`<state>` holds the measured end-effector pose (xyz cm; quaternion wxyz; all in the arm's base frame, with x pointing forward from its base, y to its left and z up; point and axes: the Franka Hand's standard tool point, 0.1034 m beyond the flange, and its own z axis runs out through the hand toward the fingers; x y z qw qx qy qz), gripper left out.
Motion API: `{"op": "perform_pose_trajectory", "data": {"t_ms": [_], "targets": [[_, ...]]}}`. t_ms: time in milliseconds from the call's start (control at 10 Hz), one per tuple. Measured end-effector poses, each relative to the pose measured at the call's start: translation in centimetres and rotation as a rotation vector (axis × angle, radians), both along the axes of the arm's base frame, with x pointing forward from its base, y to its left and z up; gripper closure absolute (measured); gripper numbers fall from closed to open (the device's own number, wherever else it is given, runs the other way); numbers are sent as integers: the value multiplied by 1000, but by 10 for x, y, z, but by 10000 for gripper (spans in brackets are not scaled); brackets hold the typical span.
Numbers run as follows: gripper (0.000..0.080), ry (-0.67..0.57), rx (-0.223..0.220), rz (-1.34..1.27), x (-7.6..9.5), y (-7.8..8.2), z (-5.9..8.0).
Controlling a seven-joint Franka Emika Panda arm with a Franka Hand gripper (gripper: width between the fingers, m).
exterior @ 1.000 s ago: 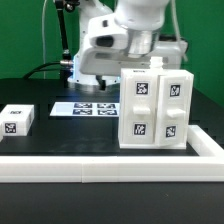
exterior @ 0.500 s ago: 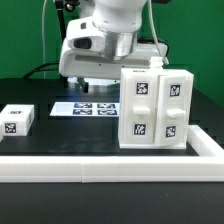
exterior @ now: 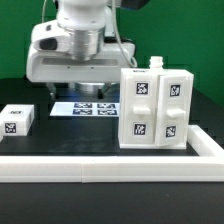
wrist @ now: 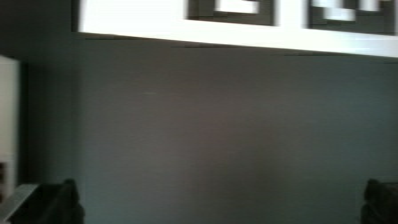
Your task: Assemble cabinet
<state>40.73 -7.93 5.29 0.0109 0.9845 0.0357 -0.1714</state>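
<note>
Near the table's edge at the exterior view's right, the cabinet [exterior: 155,108] stands upright, its panels seemingly joined. One small tagged piece [exterior: 18,120] lies well apart at the opposite edge, apparently still unfitted. Over bare table just in front of the marker board [exterior: 85,108], the gripper [wrist: 217,203] hangs spread wide and empty.

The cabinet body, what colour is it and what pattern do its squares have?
White cabinet body, with black-and-white square tags; best in the exterior view.

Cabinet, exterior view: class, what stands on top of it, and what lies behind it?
A small white peg-like piece sticks up from the top of the cabinet. Behind it green backdrop and part of the robot arm show; the table directly behind is covered by the cabinet itself.
</note>
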Motion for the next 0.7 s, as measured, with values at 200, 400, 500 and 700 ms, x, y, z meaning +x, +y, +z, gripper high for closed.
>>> {"op": "perform_pose_trajectory", "data": {"t_ms": [200,400,500,700], "targets": [[2,-1,-3,-5,0,-14,1],[2,1,-4,-9,-3,-23,1],[2,-7,4,21,-2,-32,0],[2,-32,12,65,-3,-64,-6]]}}
